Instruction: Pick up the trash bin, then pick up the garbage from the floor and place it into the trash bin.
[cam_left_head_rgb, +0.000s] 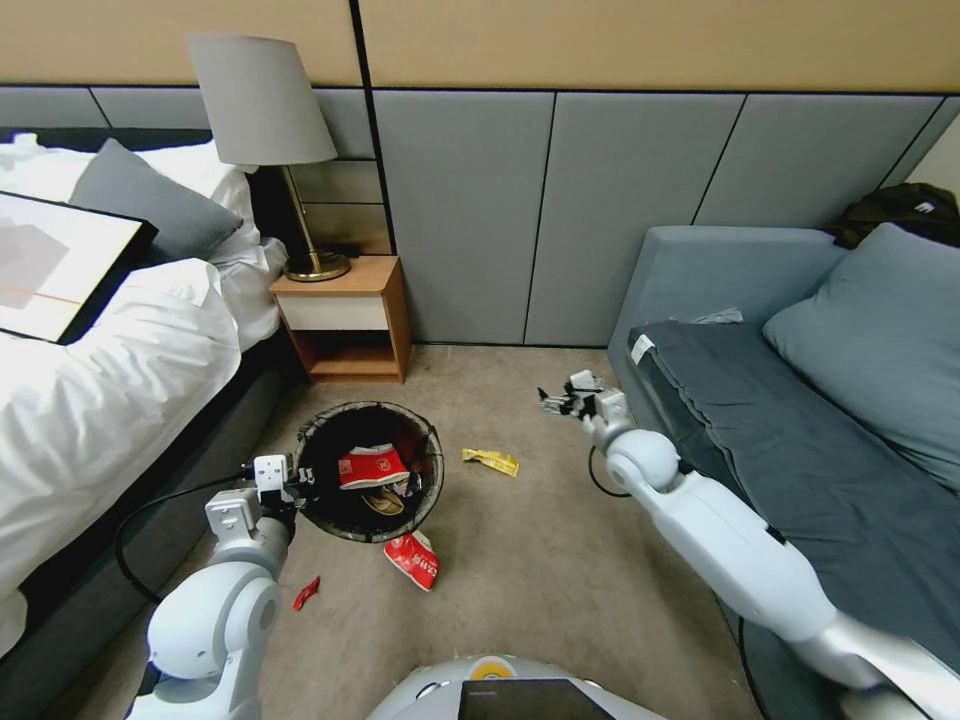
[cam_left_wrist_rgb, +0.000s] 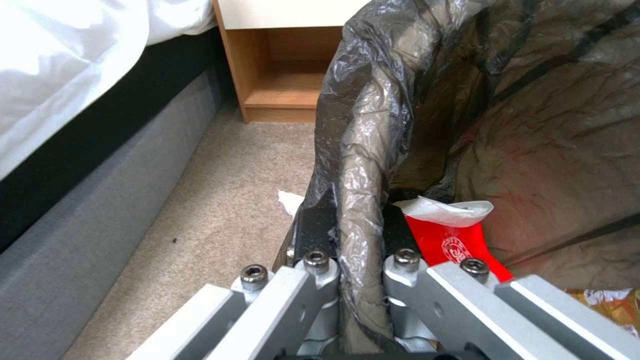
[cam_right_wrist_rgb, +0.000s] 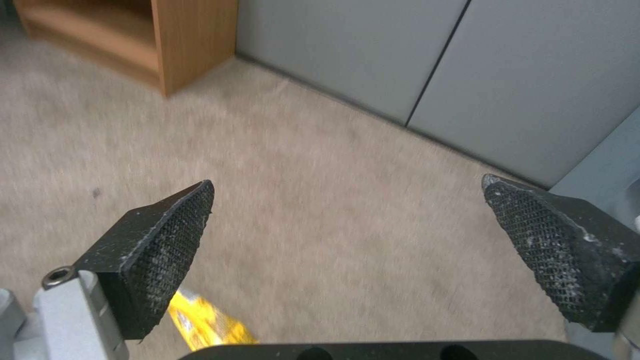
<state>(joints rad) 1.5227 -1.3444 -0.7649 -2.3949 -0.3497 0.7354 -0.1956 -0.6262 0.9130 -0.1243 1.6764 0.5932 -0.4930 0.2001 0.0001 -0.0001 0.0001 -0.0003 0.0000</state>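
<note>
Risk sits at your left gripper (cam_left_wrist_rgb: 360, 280): its fingers pinch only the bag-lined rim of the round black trash bin (cam_left_head_rgb: 368, 470) beside the bed, so thin plastic may slip. Your right gripper (cam_right_wrist_rgb: 347, 240) hangs spread wide past the yellow crumpled wrapper (cam_left_head_rgb: 490, 461).

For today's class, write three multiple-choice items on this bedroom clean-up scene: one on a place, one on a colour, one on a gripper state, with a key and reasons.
1. Where does the yellow crumpled wrapper lie?
A. on the sofa
B. on the carpet between the bin and the right gripper
C. on the nightstand

2. What colour is the wrapper inside the round bag-lined trash bin?
A. red and white
B. green
C. blue

3. How does the left gripper stand?
A. open above the bed
B. open over the carpet
C. shut on the bin's rim

Key: 1 B, it lies on carpet short of the right gripper. 2 A, the red-and-white wrapper shows there. 3 C, its fingers pinch the bag-covered rim.
</note>
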